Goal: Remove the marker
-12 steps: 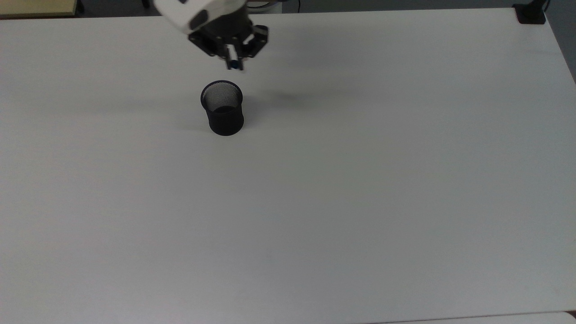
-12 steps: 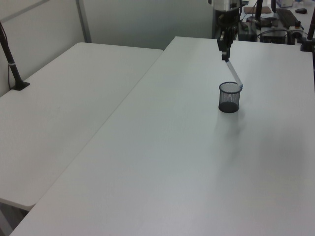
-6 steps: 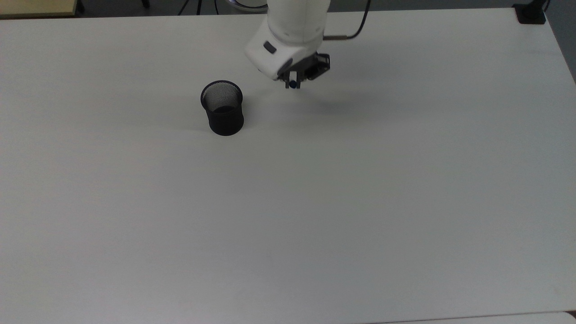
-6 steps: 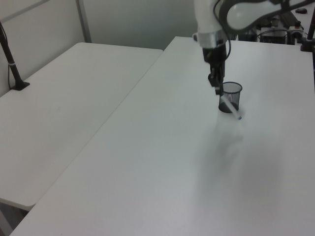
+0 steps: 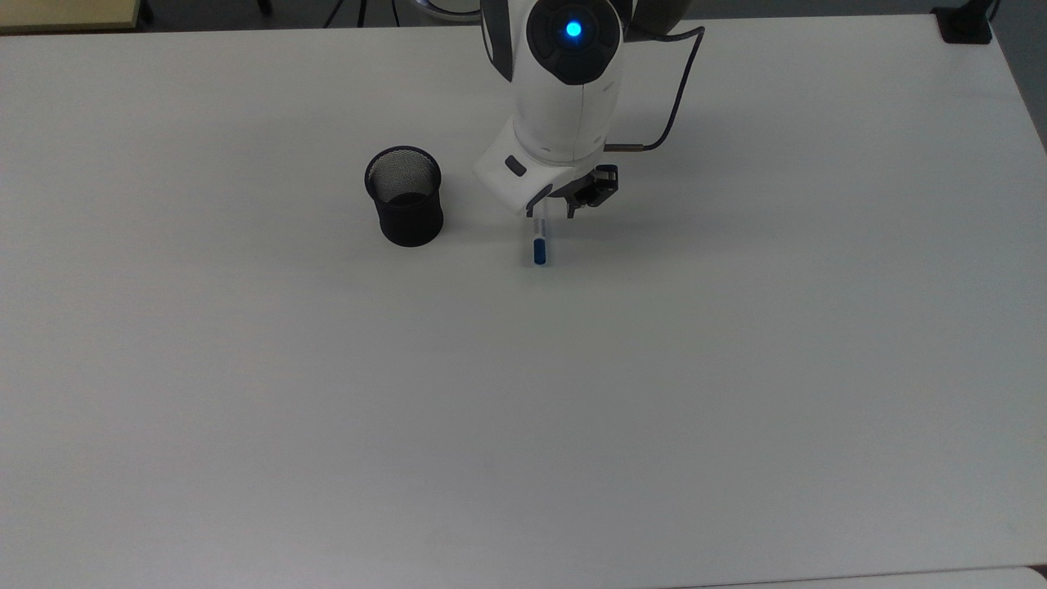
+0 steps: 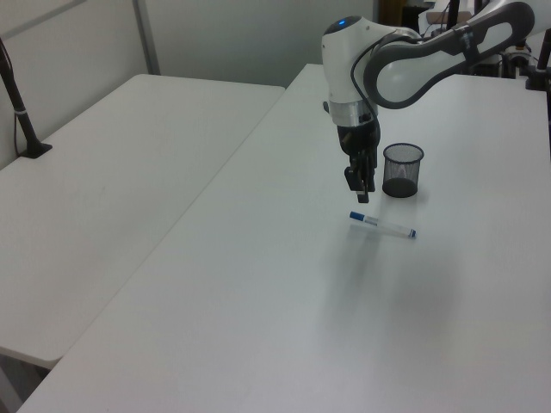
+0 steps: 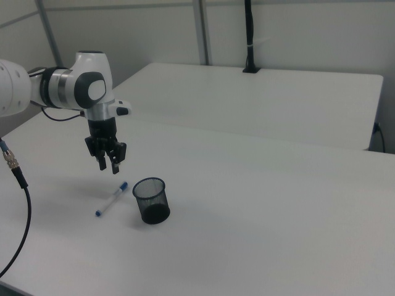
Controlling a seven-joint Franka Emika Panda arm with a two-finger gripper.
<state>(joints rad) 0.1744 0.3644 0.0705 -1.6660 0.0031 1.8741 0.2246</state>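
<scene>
The marker (image 5: 539, 243) lies flat on the white table (image 5: 654, 368), to the right of the black mesh cup (image 5: 403, 196) in the top view. Its white barrel and blue cap also show in the left view, as the marker (image 6: 383, 225) in front of the cup (image 6: 403, 169), and in the right view, as the marker (image 7: 112, 198) left of the cup (image 7: 151, 200). My gripper (image 5: 550, 214) hangs open just above the marker's far end, holding nothing. From the sides the gripper (image 6: 362, 194) (image 7: 108, 164) stands a little above the table.
A second white table (image 6: 112, 172) adjoins on the left view's left, with a black post (image 6: 21, 112) clamped to it. A cable (image 5: 671, 114) loops off the arm. A black clamp (image 5: 965, 24) sits at the table's far right corner in the top view.
The gripper carried the marker from above the cup to the top view's right, came down, and let it go. The marker now lies on the table and the jaws stand apart.
</scene>
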